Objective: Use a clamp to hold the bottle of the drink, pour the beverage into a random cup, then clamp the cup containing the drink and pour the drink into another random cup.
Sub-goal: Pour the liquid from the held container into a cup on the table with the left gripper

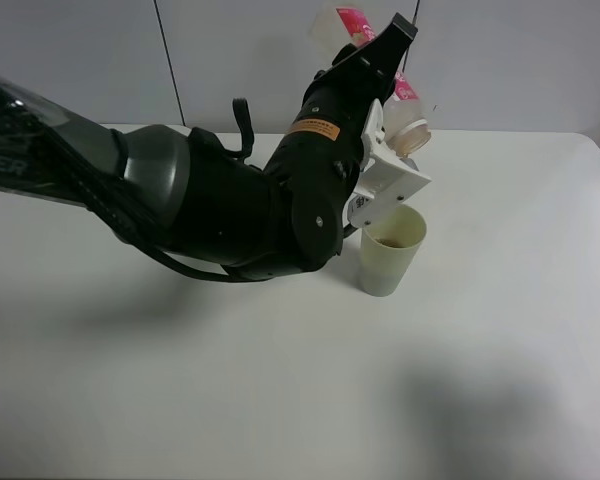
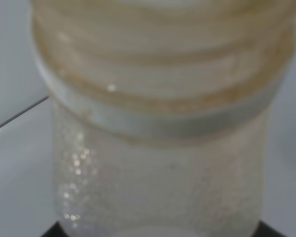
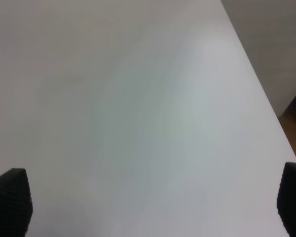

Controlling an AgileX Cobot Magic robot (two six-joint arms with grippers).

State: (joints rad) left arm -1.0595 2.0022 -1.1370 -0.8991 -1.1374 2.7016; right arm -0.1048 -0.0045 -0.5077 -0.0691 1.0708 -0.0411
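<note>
White table point(image 1: 280, 400), pale yellow-green cup point(image 1: 384, 268) upright near its middle

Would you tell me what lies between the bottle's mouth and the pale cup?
In the exterior high view, the arm's white bracket crosses that gap between bottle and cup.

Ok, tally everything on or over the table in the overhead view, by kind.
Bottle: 1
Cup: 1
Arm: 1
Total: 3
</note>
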